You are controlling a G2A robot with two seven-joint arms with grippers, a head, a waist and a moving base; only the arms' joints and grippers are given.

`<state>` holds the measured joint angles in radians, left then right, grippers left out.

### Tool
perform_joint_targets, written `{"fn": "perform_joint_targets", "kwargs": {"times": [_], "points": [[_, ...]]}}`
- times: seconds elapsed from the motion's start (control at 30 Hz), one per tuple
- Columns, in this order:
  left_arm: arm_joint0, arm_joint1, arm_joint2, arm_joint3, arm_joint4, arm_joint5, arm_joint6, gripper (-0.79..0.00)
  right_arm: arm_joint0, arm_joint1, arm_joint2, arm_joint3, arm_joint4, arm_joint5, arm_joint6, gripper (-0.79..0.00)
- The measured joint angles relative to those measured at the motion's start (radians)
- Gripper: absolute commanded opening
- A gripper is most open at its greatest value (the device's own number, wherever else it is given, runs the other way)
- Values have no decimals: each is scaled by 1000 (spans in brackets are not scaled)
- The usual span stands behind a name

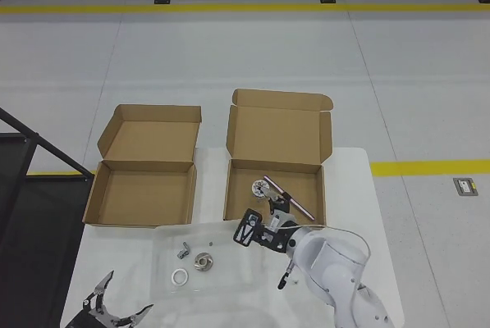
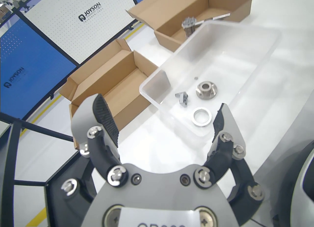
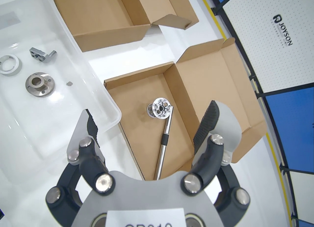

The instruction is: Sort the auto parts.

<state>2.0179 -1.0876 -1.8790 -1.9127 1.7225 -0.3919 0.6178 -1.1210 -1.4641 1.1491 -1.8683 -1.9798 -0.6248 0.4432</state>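
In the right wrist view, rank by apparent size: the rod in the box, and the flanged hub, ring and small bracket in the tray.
1. the rod, clearly the longest.
2. the flanged hub.
3. the ring and the bracket look about alike; the ring lies at the picture's edge, so I won't rank them.

- The left gripper hangs over the white table, jaws spread wide, with nothing against its ribbed pads.
- Just ahead of the fingertips lies a clear plastic tray.
- In the tray, a flat ring lies nearest the gripper. A small bracket and a flanged hub lie just beyond it, none touching.
- Past the tray stand a nearer cardboard box and a farther cardboard box, both open. The farther one holds a toothed metal spool.
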Motion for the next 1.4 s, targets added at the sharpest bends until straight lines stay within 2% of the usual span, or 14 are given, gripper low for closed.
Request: {"fn": "perform_joint_targets", "kwargs": {"times": [0.1, 0.2, 0.33, 0.47, 0.57, 0.7, 1.0, 1.1, 1.33, 1.4], "points": [[21, -5, 12, -102, -28, 15, -97, 0, -95, 19, 0, -92, -103, 9, -89, 0], [3, -10, 61, -188, -37, 37, -234, 0, -192, 38, 10, -166, -202, 20, -179, 0], [-75, -12, 158, -261, 20, 23, -459, 0, -320, 67, 57, -227, -320, 51, -324, 0], [-175, -13, 249, -292, 45, -32, -666, 0, -432, 89, 99, -248, -401, 104, -462, 0], [-218, -15, 273, -300, 29, -35, -775, 0, -431, 89, 100, -248, -400, 105, -462, 0], [-213, -15, 271, -299, 31, -33, -745, 0, -429, 89, 99, -248, -399, 104, -458, 0], [-215, -15, 274, -296, 23, -39, -752, 0, -429, 89, 99, -248, -399, 104, -459, 0], [-244, -16, 282, -289, -26, -81, -844, 0, -429, 89, 99, -245, -397, 107, -459, 0], [-365, -13, 321, -298, -150, -235, -1173, 0, -434, 99, 134, -203, -353, 128, -496, 0], [-401, -13, 339, -286, -174, -245, -1253, 0, -449, 104, 158, -203, -347, 140, -524, 0]]}}
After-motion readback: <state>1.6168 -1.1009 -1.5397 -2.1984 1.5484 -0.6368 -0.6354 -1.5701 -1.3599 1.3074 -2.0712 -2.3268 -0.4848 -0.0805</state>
